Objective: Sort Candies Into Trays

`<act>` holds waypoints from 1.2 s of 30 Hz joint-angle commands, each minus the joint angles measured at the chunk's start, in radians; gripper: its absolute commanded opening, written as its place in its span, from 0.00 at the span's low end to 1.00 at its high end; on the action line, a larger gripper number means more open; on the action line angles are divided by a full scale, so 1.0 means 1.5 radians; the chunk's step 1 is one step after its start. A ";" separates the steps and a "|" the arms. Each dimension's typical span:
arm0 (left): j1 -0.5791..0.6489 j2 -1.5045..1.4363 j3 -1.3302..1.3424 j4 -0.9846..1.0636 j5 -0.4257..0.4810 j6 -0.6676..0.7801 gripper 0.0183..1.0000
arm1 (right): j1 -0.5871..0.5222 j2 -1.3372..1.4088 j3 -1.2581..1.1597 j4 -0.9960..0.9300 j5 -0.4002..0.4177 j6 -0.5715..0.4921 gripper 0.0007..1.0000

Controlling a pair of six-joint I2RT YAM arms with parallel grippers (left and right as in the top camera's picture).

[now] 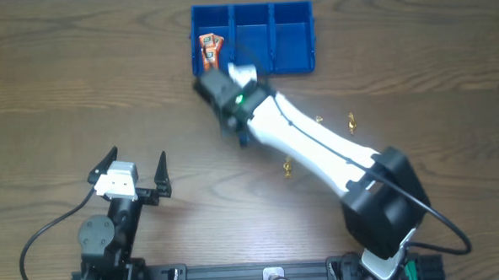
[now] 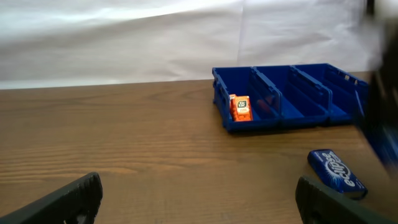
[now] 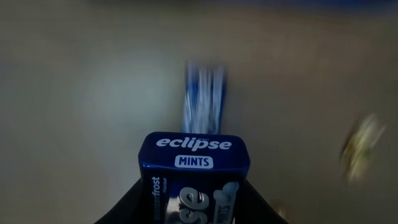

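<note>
Over on the left, the left end effector (image 1: pixel 138 155) sat raised above the counter (image 1: pixel 45 90) with its fingers spread wide and nothing between them, well apart from the sweets. Further along, at the far side of the counter, stood the blue tray (image 1: pixel 297 66). An orange box (image 1: pixel 210 46) lay in its left compartment.

Just in front of that end of the tray, the right end effector (image 3: pixel 196 193) was pinching a dark blue mint tin (image 3: pixel 195 152), held off the counter by its two long sides. A second tin (image 2: pixel 336 171) lay flat on the counter nearby. The blurred blue streak beyond the held tin, seen from the right wrist, may have been that same one, though I couldn't be sure.

The held tin looked to me like a stiff little case, light enough to carry easily, with smooth, rounded sides that could slip or swivel under a loose pinch. Taking it across the narrow width suited it, and a grip nearer its middle would probably be the steadier hold. Its labelled end stood proud of the fingers, so it seemed likely to tip if nudged against a divider.

To the right, a few gold sweets (image 1: pixel 351 119) lay scattered on the counter beside the right arm. They were small, and their foil wrappers would likely crumple when pinched.
</note>
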 commanded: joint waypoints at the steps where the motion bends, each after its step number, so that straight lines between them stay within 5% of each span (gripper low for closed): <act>1: 0.001 -0.004 -0.012 -0.024 0.012 0.007 1.00 | -0.053 -0.026 0.102 0.082 0.148 -0.110 0.12; 12: 0.001 -0.004 -0.012 -0.024 0.012 0.007 1.00 | -0.131 0.081 0.122 0.337 0.146 -0.235 0.11; 29: 0.001 -0.004 -0.012 -0.024 0.012 0.007 1.00 | -0.142 0.193 0.137 0.352 0.105 -0.232 0.16; 31: 0.001 -0.004 -0.012 -0.024 0.012 0.007 1.00 | -0.142 0.193 0.137 0.359 0.105 -0.232 0.31; 33: 0.001 -0.004 -0.012 -0.024 0.012 0.007 1.00 | -0.142 0.193 0.137 0.365 0.105 -0.232 0.65; 36: 0.001 -0.004 -0.012 -0.024 0.012 0.007 1.00 | -0.142 0.192 0.141 0.366 0.105 -0.232 0.81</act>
